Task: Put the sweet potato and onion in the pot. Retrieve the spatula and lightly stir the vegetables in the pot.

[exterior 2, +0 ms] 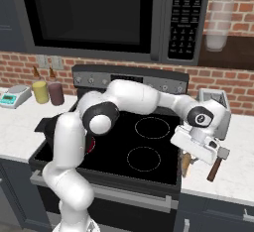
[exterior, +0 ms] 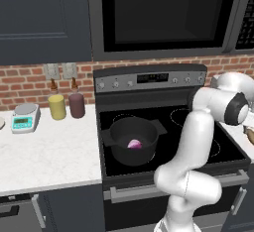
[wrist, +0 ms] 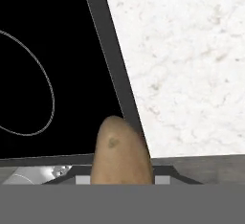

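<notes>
The sweet potato (wrist: 122,153) sat gripped in the claw (exterior 2: 191,160), poking out over the right edge of the stove (exterior 2: 149,146) where it meets the white counter (exterior 2: 233,171). The arm reached from the base across the cooktop and bent down at the wrist, the claw narrowed onto the tuber. A spatula (exterior 2: 217,164) lay just beside it on the counter. Over on the left burner, the onion (exterior: 134,144) rested inside the pot (exterior: 133,139).

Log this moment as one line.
hand: shut on sweet potato, right of stove | onion: in pot | spatula: on counter
</notes>
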